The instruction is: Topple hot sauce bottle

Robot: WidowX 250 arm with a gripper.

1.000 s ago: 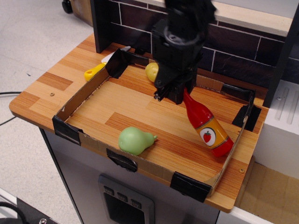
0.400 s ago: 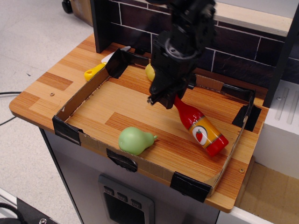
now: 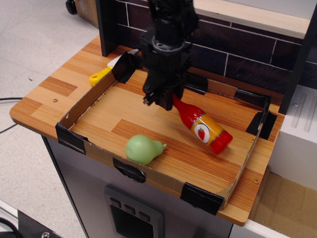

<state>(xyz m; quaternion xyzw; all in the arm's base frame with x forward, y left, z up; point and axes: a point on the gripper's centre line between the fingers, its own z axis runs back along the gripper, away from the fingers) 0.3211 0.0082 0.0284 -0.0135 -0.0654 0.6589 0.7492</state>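
The hot sauce bottle (image 3: pixel 202 128) is red with an orange-yellow label. It lies tilted far over on the wooden floor of the cardboard tray (image 3: pixel 81 106), base toward the right front, neck toward the back left. My black gripper (image 3: pixel 161 100) comes down from above and sits over the bottle's neck. The cap is hidden behind the fingers, which appear shut on it.
A green pear (image 3: pixel 142 149) lies near the tray's front wall. A yellow-handled knife (image 3: pixel 102 75) lies outside the tray at the back left. A dark brick wall (image 3: pixel 237 54) stands behind and a white block (image 3: pixel 297 144) at the right.
The gripper has moved left and toward the back, taking the bottle's neck along. The bottle has tipped lower and shifted left. The yellow fruit at the back is now hidden behind the arm.
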